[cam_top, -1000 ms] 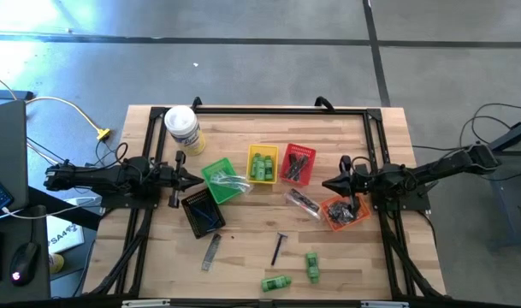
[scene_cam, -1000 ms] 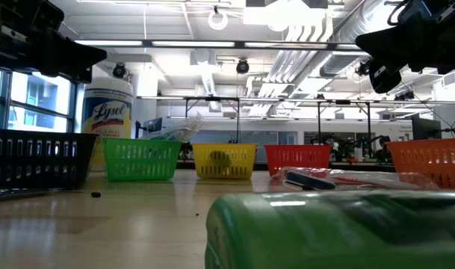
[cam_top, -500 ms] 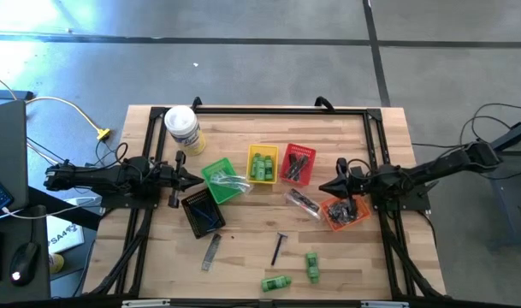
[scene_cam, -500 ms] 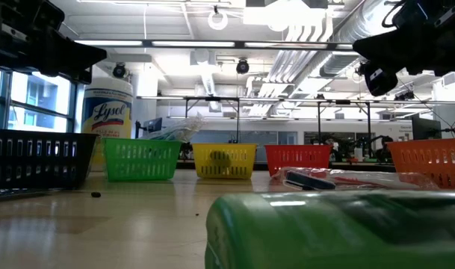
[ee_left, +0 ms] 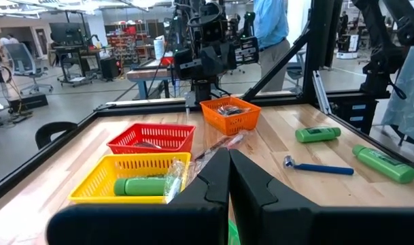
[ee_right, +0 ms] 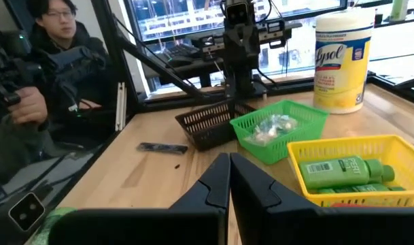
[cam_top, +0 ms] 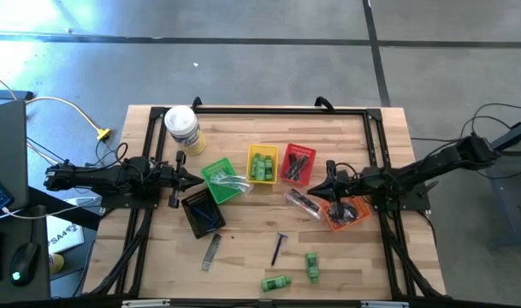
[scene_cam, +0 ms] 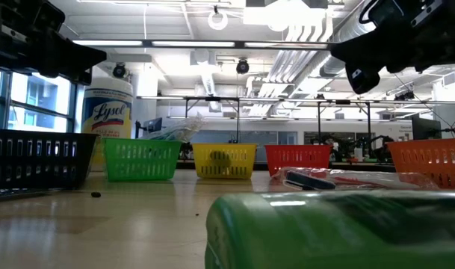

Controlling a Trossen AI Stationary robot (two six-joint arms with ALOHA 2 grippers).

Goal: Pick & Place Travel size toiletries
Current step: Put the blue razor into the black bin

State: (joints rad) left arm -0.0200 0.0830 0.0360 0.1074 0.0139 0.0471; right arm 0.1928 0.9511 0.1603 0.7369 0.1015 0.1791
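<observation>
High view has the right tool (cam_top: 330,185) pinched narrow and empty, hanging over the light wooden surface (cam_top: 243,274) just at nine o'clock of the small orange plastic basket (cam_top: 346,212), with a clear-wrapped dark stick (cam_top: 301,201) lying just below its tip. At twelve o'clock of that wrapper sits the small red basket (cam_top: 297,164), then the small yellow basket (cam_top: 262,164) holding bright green mini bottles (cam_top: 261,165), then the small green basket (cam_top: 222,180) with clear-wrapped pieces inside. The left tool (cam_top: 194,179) is also closed on nothing, at the nine o'clock side of the surface, beside the black mesh basket (cam_top: 202,211). A big white canister with a yellow label (cam_top: 182,127) stands at eleven o'clock. Toward six o'clock, loose on the wood, lie a dark blue razor (cam_top: 279,247), a grey comb (cam_top: 211,251) and two more green mini bottles (cam_top: 276,281) (cam_top: 311,265). Through the right wrist view, a seated person (ee_right: 50,75) watches from beyond the surface.
</observation>
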